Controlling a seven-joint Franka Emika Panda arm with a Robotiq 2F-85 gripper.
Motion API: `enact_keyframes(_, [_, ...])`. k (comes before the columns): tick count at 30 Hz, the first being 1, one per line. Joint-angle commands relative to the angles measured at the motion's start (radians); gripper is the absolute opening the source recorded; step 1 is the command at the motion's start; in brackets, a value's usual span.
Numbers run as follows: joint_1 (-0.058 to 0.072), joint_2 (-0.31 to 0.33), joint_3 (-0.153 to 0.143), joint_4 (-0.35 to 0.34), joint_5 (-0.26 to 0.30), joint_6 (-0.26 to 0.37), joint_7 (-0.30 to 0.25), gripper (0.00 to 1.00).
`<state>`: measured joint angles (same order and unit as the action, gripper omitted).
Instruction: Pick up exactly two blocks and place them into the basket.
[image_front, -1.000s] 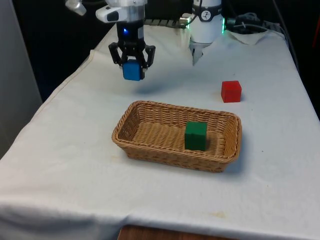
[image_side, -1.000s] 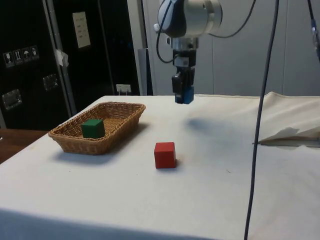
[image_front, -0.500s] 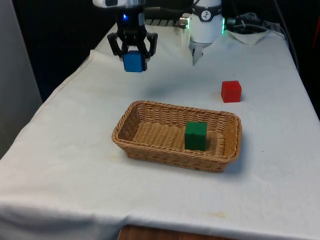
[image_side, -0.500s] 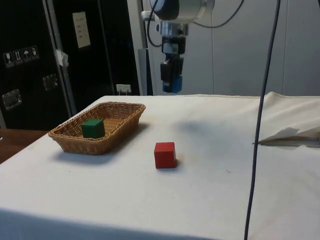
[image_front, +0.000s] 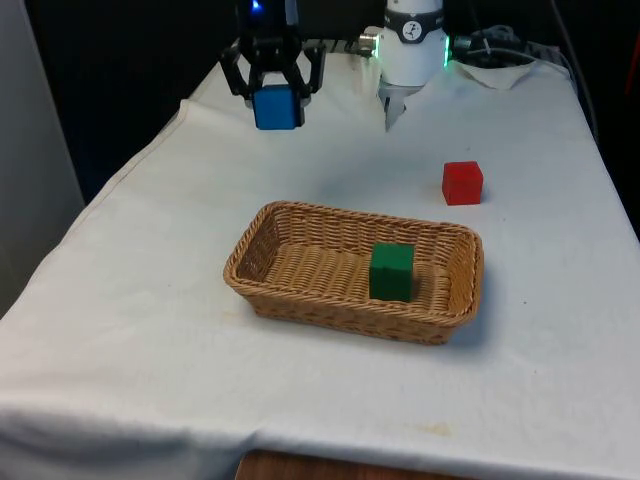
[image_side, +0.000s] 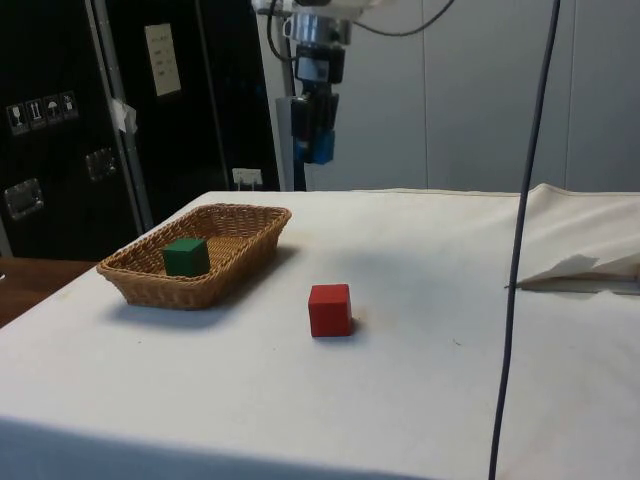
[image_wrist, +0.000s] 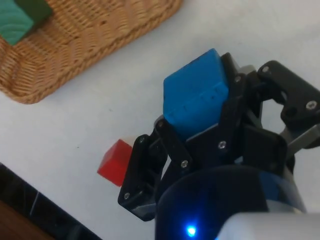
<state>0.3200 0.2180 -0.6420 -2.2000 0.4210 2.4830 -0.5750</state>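
Note:
My gripper hangs high over the table behind the basket, shut on a blue block. The wicker basket lies on the white cloth, near the front view's middle. A green block stands inside it, toward the end on the front view's right. A red block rests on the cloth outside the basket, at the front view's right.
The table's edge on the front view's left runs well away from the basket. Folded cloth and cables lie at the far right corner in the front view. A cable hangs down in the side view's foreground.
My gripper has risen with the blue block and drifted toward the basket's side of the table. Both other blocks and the basket stayed put.

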Motion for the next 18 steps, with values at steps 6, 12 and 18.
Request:
enact_keyframes(6, [0.01,0.01,0.019,0.039,-0.015,-0.006,0.044,0.02])
enact_keyframes(12, [0.014,0.022,0.039,0.069,-0.022,-0.001,0.07,0.02])
enact_keyframes(18, [0.017,0.041,0.061,0.099,-0.035,0.005,0.101,0.02])
